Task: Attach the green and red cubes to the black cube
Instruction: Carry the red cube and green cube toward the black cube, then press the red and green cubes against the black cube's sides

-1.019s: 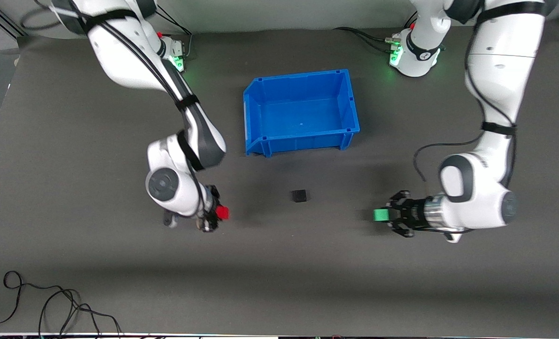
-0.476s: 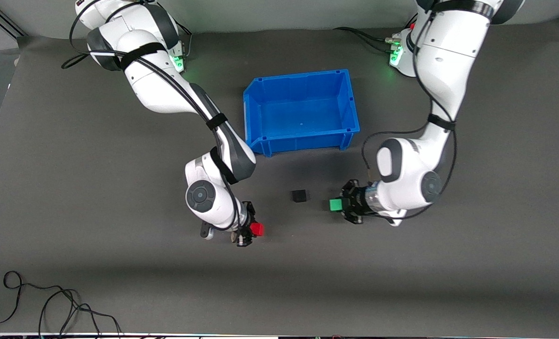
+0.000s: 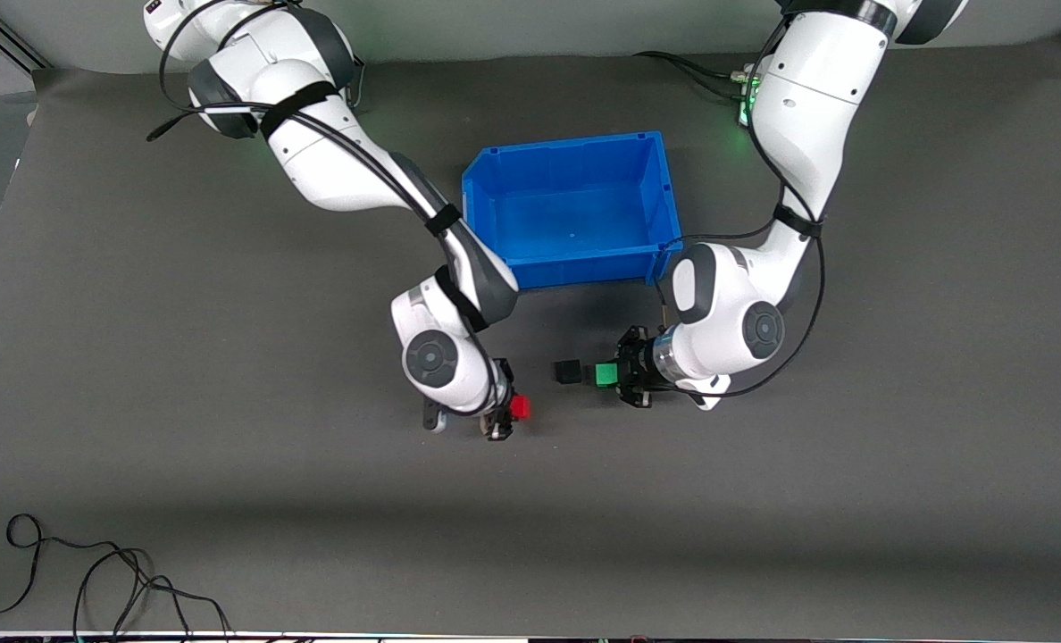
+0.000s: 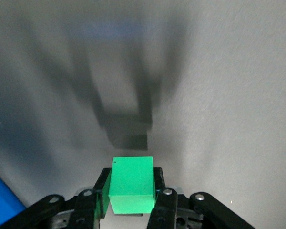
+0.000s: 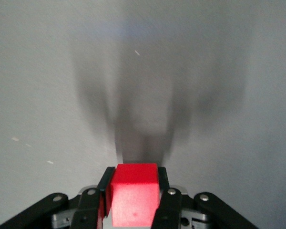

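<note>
The black cube [image 3: 568, 371] lies on the grey mat, nearer to the front camera than the blue bin. My left gripper [image 3: 609, 375] is shut on the green cube [image 3: 603, 374], which it holds low just beside the black cube on the side toward the left arm's end, a narrow gap between them. In the left wrist view the green cube [image 4: 131, 191] sits clamped between the left gripper's [image 4: 131, 175] fingers. My right gripper [image 3: 508, 413] is shut on the red cube [image 3: 520, 408], low over the mat and apart from the black cube on its right-arm side. The red cube [image 5: 133, 198] fills the right gripper [image 5: 134, 174].
An empty blue bin [image 3: 486, 223] stands mid-table toward the robots' bases, both forearms passing its corners. Loose black cables [image 3: 93, 580] lie at the mat's front corner by the right arm's end.
Both arms have swung inward toward the black cube, each carrying its cube. The green cube has closed to just beside the black cube. The red cube has come nearer but stays apart.
</note>
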`<state>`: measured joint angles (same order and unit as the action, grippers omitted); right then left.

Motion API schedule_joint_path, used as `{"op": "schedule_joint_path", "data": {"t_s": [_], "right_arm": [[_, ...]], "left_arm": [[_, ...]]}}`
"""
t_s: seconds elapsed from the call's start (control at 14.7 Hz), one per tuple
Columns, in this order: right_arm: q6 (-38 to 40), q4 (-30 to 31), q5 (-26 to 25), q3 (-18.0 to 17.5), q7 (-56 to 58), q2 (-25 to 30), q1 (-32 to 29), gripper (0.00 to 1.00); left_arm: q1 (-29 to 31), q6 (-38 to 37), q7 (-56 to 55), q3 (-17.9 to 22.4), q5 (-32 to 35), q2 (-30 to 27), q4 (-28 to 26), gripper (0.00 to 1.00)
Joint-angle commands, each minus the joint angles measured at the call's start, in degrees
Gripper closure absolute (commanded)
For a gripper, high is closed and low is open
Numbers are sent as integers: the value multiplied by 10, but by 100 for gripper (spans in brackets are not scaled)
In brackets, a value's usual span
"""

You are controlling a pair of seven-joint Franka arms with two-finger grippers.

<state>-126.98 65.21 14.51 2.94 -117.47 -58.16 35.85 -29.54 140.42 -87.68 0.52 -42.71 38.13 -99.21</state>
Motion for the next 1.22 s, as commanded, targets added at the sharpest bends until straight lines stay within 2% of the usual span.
{"op": "schedule_joint_path", "data": {"t_s": [0.0,0.68,0.95,1.16], "right_arm": [[11,-2,-18,5,-29,-1,23,70],[15,7,-26,3,-73,-8,43,70],[40,7,-28,3,-86,-8,54,70],[40,7,-28,3,-88,-14,54,70]], "left_arm": [[-19,21,-7,4,-12,1,-5,75],[-27,64,-11,1,-25,16,2,75],[-26,71,-16,1,-61,39,41,74],[-27,94,-16,1,-67,41,43,74]]}}
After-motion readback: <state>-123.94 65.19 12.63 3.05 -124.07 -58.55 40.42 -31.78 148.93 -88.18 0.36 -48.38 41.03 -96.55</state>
